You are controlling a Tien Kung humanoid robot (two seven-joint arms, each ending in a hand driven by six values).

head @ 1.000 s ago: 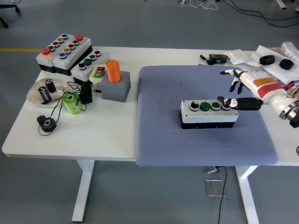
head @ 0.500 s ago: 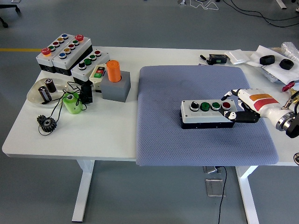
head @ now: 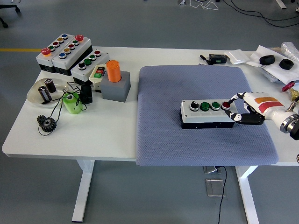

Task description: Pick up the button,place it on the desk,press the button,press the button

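From the head view, no print on anything is sharp enough for me to read. The button box [head: 209,113] is a pale grey case on a black base, topped with a row of four controls: a black knob, two green buttons and a red one at its right end. It sits on the blue-grey mat [head: 201,149] covering the right half of the white table [head: 93,135]. My right hand [head: 247,109] is at the box's right end, fingers loosely curled, one fingertip reaching the red button, gripping nothing.

Lab: control boxes [head: 65,49], floor cables [head: 261,14].
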